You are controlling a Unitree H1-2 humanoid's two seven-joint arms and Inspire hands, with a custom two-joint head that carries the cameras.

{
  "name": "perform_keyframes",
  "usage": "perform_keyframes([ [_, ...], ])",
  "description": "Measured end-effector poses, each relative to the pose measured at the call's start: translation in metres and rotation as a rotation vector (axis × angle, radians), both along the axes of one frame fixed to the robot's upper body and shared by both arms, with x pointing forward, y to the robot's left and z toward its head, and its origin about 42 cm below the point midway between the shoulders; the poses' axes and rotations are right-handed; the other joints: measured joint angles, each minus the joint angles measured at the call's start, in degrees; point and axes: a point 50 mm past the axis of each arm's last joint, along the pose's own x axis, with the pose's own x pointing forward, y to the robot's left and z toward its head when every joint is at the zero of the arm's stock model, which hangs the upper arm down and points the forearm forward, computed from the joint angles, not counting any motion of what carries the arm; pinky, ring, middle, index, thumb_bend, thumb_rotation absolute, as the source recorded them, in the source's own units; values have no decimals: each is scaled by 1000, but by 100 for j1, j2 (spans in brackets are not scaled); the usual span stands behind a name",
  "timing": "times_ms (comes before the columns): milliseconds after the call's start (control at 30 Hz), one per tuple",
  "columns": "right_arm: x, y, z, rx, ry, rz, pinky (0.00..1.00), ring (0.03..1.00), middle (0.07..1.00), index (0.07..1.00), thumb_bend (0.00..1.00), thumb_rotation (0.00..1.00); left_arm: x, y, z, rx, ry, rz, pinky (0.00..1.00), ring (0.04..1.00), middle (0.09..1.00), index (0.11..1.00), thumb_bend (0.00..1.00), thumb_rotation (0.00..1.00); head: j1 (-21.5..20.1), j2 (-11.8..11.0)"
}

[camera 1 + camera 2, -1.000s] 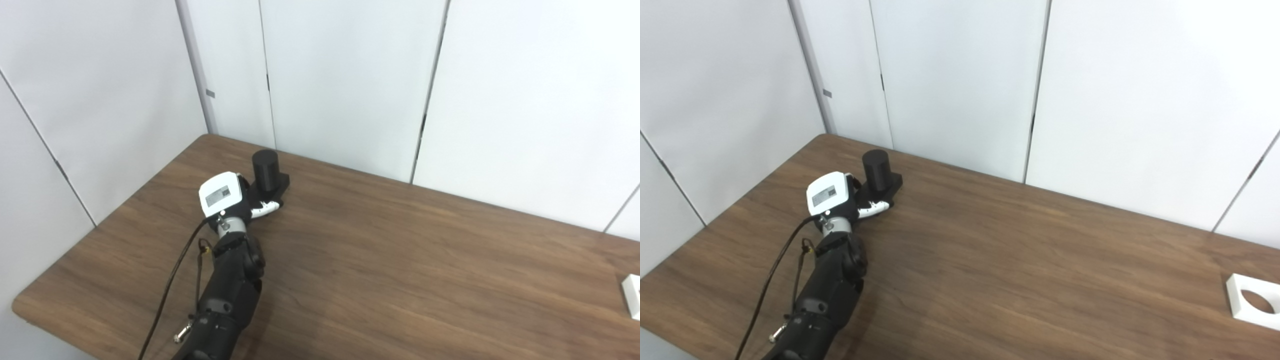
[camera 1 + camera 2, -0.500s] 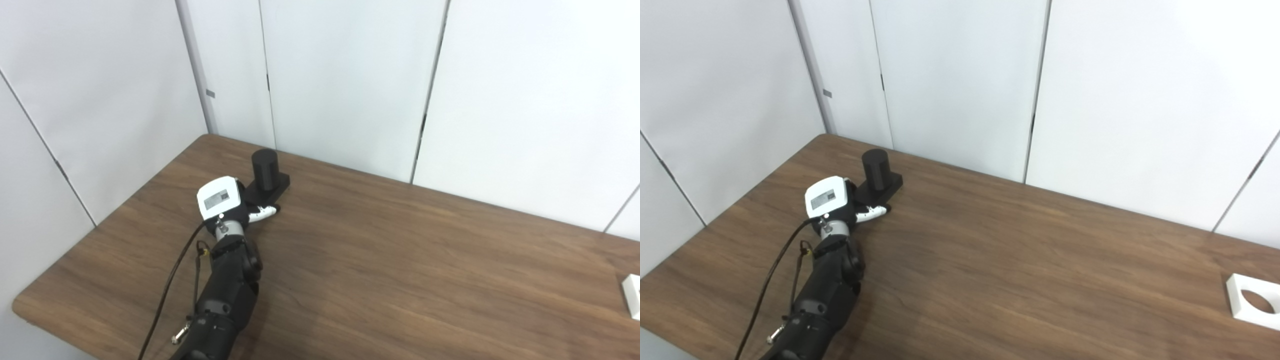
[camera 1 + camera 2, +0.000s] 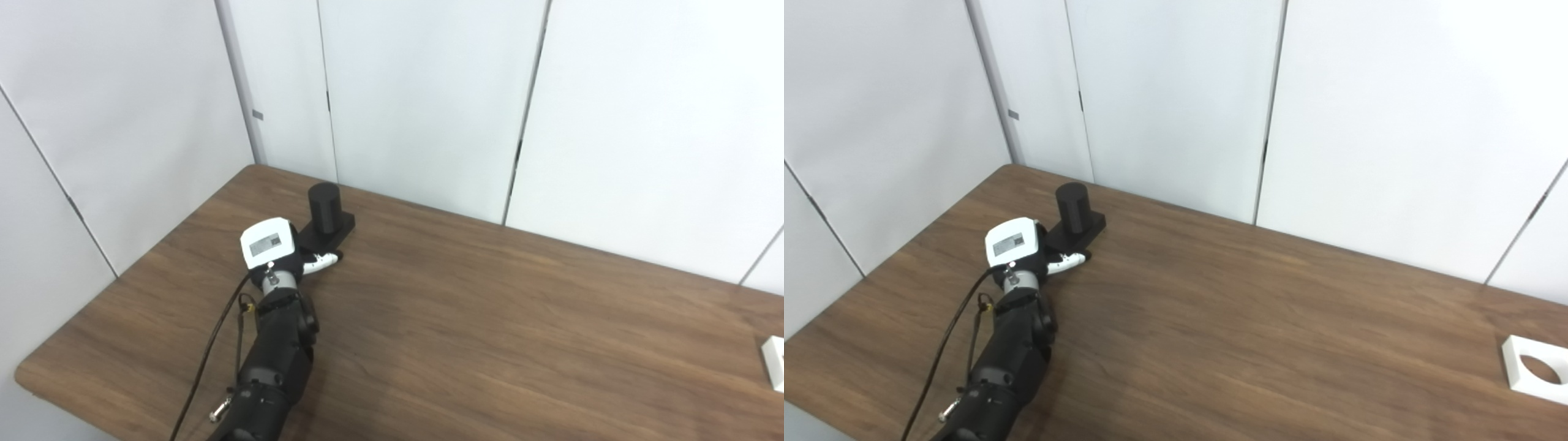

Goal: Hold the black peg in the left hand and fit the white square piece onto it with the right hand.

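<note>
One hand in sight, the left hand [image 3: 274,246], parked right at the base of the black peg [image 3: 324,207] near the table's [image 3: 490,318] far left corner. Most of the fingers are hidden, so can't tell if it's gripping. White square piece [image 3: 1535,369] sits way off at the right edge.

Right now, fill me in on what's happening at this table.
The robot's left hand is at the base of the black peg, which stands upright on its square base near the far left corner of the wooden table. Whether the fingers have closed on the base cannot be told from here. The white square piece, with its round hole, lies untouched at the table's right edge. The right hand is out of view, so the fitting has not begun.
</note>
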Motion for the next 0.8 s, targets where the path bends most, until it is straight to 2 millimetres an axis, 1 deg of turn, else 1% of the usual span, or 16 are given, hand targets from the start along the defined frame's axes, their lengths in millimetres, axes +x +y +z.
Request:
perform_keyframes([
  [33, 0, 0, 0, 0, 0, 1, 939, 910, 890, 898, 584, 1000, 0, -1, 0, 0, -7, -3, 826, 818, 781, 646, 765, 482, 0, 0],
  [67, 0, 0, 0, 0, 0, 1, 935, 910, 890, 898, 585, 1000, 1, -1, 1, -7, -19, -6, 816, 811, 770, 601, 742, 401, 0, 0],
  [100, 0, 0, 0, 0, -1, 2, 931, 909, 889, 898, 586, 1000, 1, -2, 1, -14, -34, -10, 812, 808, 765, 581, 736, 367, -9, 0],
  [133, 0, 1, 1, -2, -4, 3, 924, 907, 886, 896, 593, 1000, 1, -2, 1, -26, -58, -14, 804, 801, 751, 524, 604, 196, -9, 9],
  [167, 0, 1, 3, -6, -9, 4, 919, 905, 885, 894, 596, 1000, 1, -2, 1, -41, -82, -14, 800, 797, 743, 503, 560, 136, -9, 9],
  [200, 0, 1, 4, -9, -13, 5, 912, 902, 882, 892, 597, 998, 1, -2, 1, -54, -104, -13, 797, 792, 734, 492, 537, 102, -18, 9],
  [300, 0, 1, 4, -11, -8, 5, 900, 897, 876, 888, 599, 1000, -2, -1, -1, -88, -151, -21, 786, 785, 718, 481, 517, 65, -18, 18],
  [533, 0, 2, 4, -11, -4, 7, 888, 893, 871, 886, 591, 1000, -9, 0, -9, -105, -197, -25, 681, 739, 681, 481, 518, 51, -35, 18],
  [667, 0, 2, 4, -5, -4, 11, 887, 894, 873, 884, 593, 986, -8, 2, -7, -93, -203, -38, 646, 727, 672, 481, 518, 49, -53, 18],
  [800, 0, 3, 4, -5, -4, 12, 902, 904, 879, 892, 590, 1000, -10, -1, -4, -113, -220, -54, 632, 728, 681, 482, 516, 48, -123, 9],
])
